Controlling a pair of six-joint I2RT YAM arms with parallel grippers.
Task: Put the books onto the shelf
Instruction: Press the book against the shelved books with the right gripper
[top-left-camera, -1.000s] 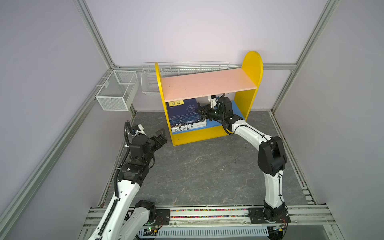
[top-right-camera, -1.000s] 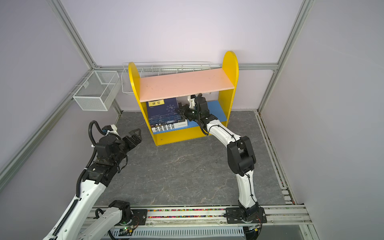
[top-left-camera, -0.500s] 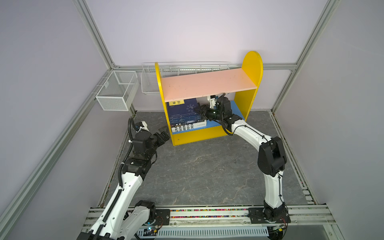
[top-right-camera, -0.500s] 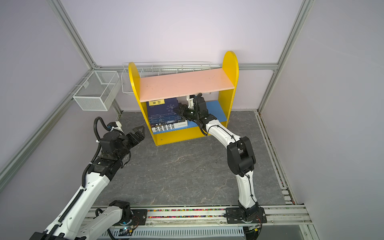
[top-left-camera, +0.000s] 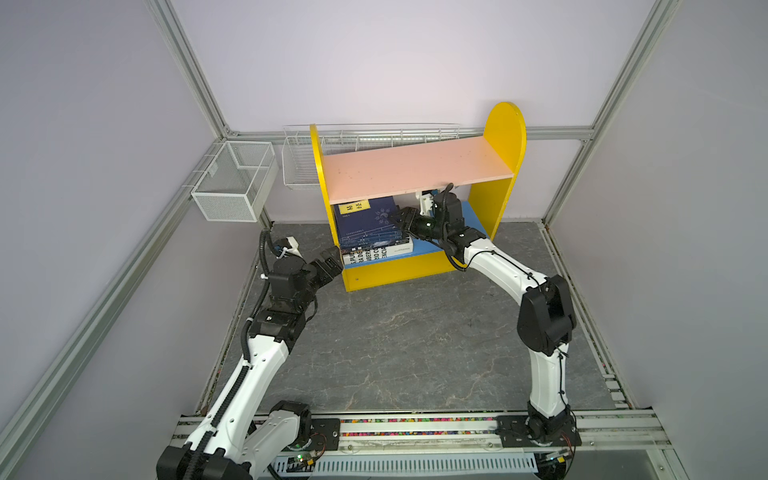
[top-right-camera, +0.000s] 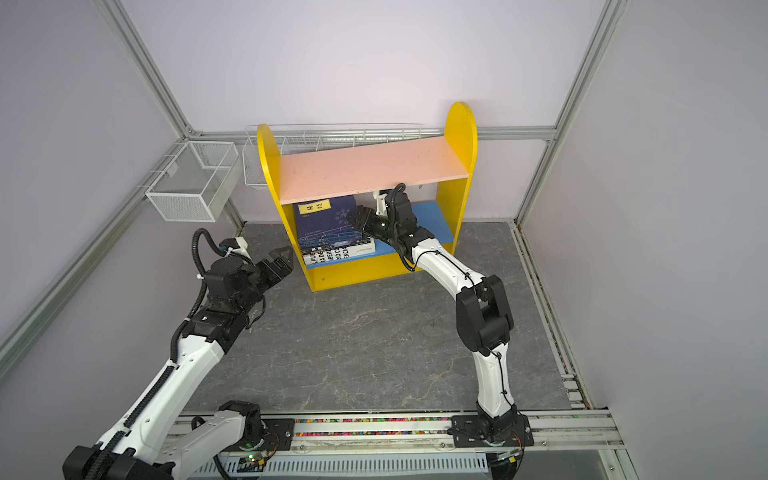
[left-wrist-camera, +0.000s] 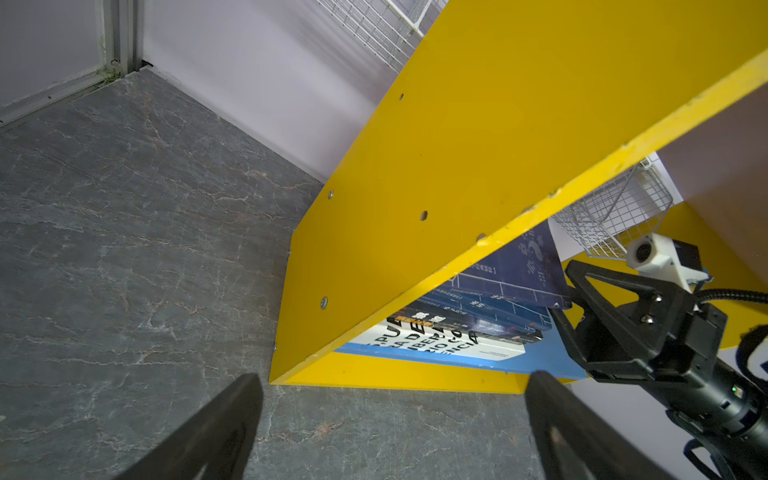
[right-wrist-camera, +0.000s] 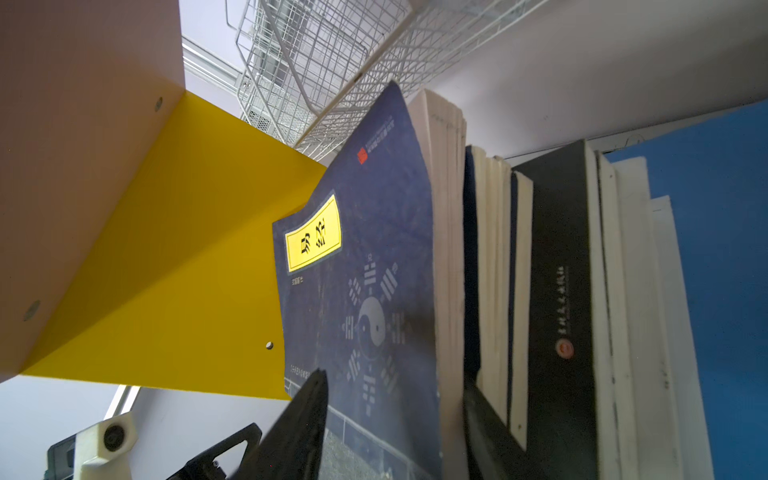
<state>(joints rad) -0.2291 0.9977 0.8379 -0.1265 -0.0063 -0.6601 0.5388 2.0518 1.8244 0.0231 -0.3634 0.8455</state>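
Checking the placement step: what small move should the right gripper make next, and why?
Probably keep the right gripper at the stack and close it again on the top navy book to adjust it. Its jaws stand apart on either side of the top navy book, which already lies on the stack on the blue lower board, so they can close on it again.

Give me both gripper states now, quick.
Left gripper: open, empty.
Right gripper: open, fingers either side of the top navy book.
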